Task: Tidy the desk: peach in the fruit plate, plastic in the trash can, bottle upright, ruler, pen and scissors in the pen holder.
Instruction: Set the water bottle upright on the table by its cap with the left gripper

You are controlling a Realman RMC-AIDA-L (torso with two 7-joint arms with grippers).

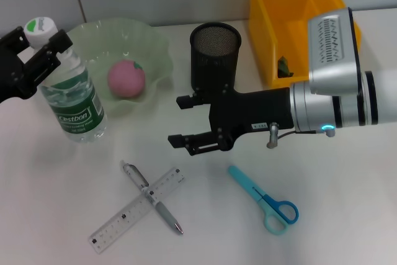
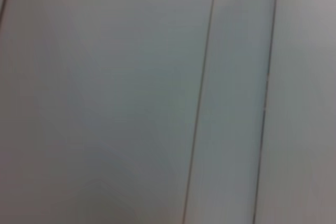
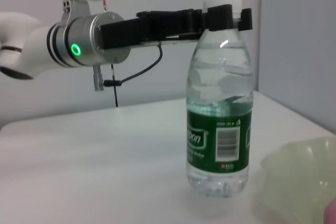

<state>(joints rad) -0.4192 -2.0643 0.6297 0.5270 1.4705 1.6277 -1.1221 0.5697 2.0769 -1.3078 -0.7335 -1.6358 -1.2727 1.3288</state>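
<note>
The clear plastic bottle (image 1: 69,88) is held upright at nine o'clock just above the white worktop (image 1: 335,215), its green label reading something like "Cestbon"; a barcode shows in the right wrist view. The left pincer (image 1: 42,43) clamps its white-capped neck. The right pincer (image 1: 184,121), jaws wide, hovers at centre before the black mesh pen holder (image 1: 214,51). A pink peach (image 1: 126,79) sits in the frosted scalloped fruit plate (image 1: 155,48). The translucent ruler (image 1: 136,210) crosses a grey pen (image 1: 152,198) at six o'clock; the blue-handled scissors (image 1: 265,199) lie at five.
</note>
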